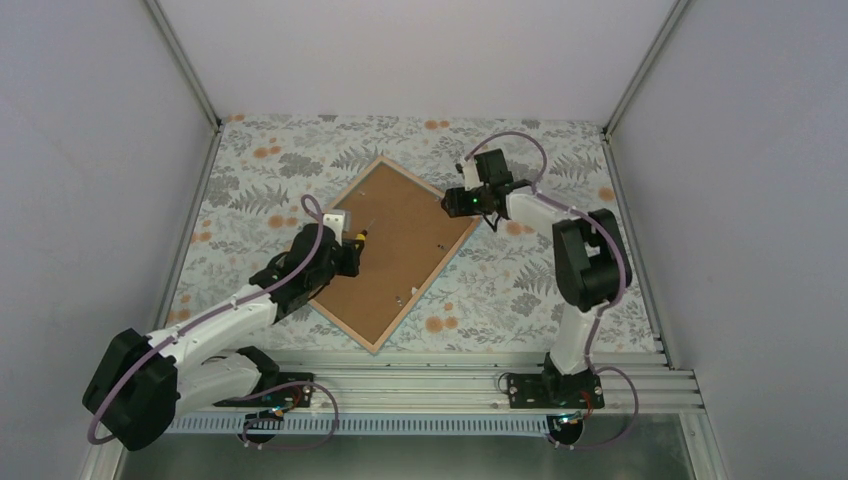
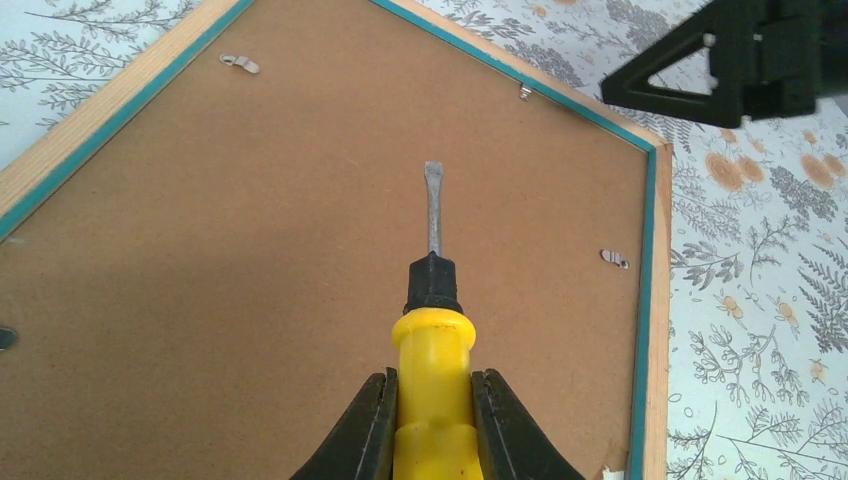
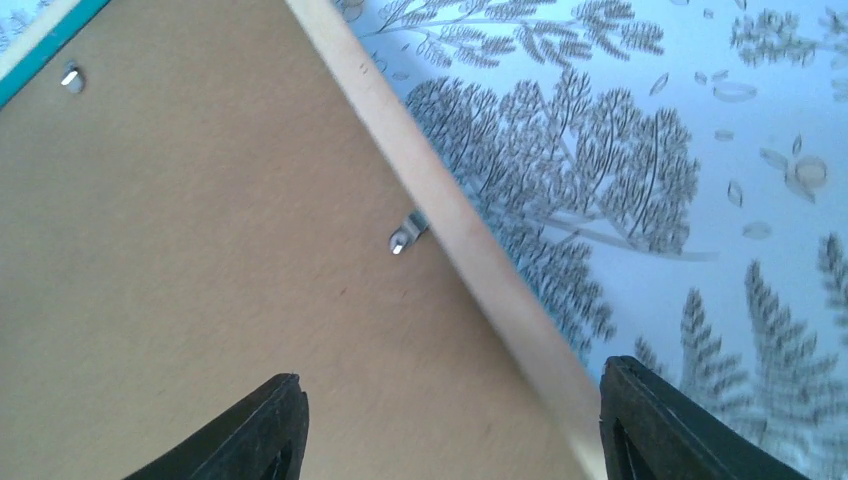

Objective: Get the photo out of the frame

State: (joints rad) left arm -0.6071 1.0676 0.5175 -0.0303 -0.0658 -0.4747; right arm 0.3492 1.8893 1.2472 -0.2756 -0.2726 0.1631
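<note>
On the floral tablecloth, the frame lies face down with its brown backing board uppermost and small metal clips along the rim. The photo is hidden beneath that board. The left gripper is clamped on the yellow handle of a flat-blade screwdriver, whose tip points across the board toward the far corner; contact cannot be told. The right gripper hangs over the frame's far right edge, jaws spread wide and holding nothing, one finger above the board and the other above the cloth.

frame on table | screwdriver in left claw over board | right claw over far-right edge
</note>
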